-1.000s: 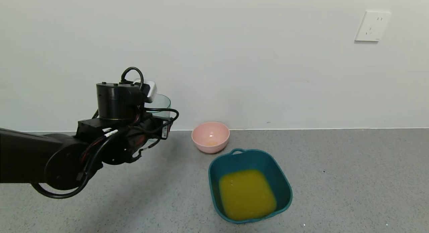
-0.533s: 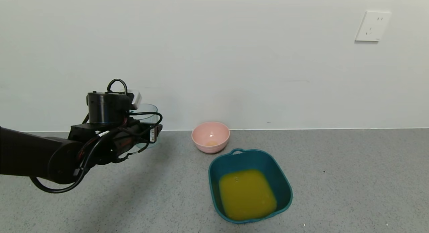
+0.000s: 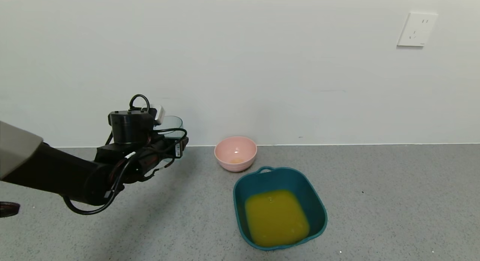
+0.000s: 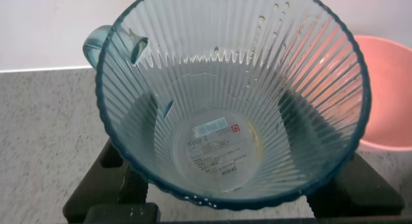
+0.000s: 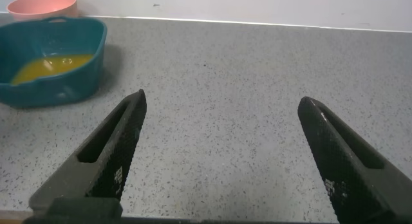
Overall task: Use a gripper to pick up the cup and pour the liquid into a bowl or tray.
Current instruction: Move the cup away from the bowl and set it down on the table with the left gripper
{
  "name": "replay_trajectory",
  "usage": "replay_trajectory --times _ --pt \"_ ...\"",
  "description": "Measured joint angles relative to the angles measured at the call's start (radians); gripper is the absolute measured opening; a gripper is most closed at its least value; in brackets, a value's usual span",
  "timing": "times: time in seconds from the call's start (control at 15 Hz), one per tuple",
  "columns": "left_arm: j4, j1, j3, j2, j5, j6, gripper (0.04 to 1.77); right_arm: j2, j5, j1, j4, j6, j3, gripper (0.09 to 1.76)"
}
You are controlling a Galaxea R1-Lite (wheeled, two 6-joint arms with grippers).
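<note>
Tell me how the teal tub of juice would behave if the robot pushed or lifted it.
The tub is wide and low, so it probably slides rather than tips. The orange liquid pooled across its floor would likely slosh when shoved and add weight. Its thin plastic walls may flex if lifted by the small handle loop.

Head cam sits high, facing the wall over the whole counter (image 3: 375, 201). Left wrist cam stares straight down into the cup (image 4: 232, 102), super close. Right wrist cam skims low across the counter; tub (image 5: 51, 56) shows only in that one, pink bowl (image 5: 42, 4) in both wrist cams.
</note>
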Motion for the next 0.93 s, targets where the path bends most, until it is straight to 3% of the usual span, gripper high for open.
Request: replay_trajectory --times 0.13,0.93 --pt "-0.067 -0.001 0.003 0.066 -0.005 0.005 1.3 0.0 0.0 0.0 0.0 0.0 0.0 1.71" --pt "-0.083 -0.026 -0.009 0.226 -0.01 0.0 1.3 0.0 0.0 0.0 0.0 0.0 0.0 1.71"
